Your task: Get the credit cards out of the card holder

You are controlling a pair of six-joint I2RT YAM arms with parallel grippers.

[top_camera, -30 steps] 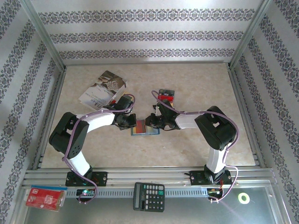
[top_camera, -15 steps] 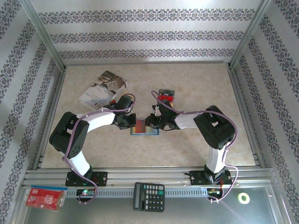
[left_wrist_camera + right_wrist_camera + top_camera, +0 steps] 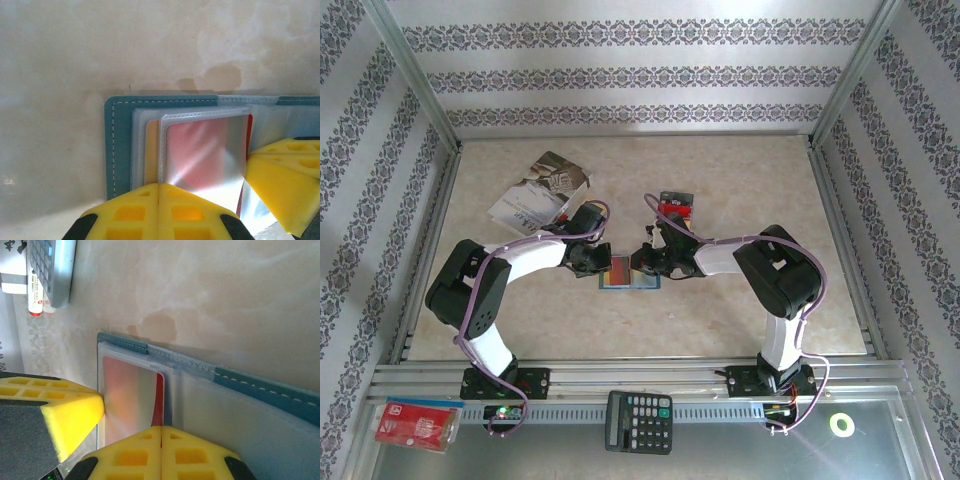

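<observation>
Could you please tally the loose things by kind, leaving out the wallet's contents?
Calculator: 2
Wallet: 1
Booklet: 1
Red packet: 1
Green ring: 1
Marker: 1 at least, more unclear
Total: 7 at least

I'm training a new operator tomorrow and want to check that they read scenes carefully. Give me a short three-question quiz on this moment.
1. True or false: the card holder lies folded shut on the table.
2. The card behind the front clear sleeve, seen from the left wrist, is: A green, B red, C purple.
3. In the left wrist view, how do the jaws of the left gripper stand?

Key
1. False: it lies open, its sleeves showing.
2. B.
3. Shut, pads together at the holder's edge.
</observation>
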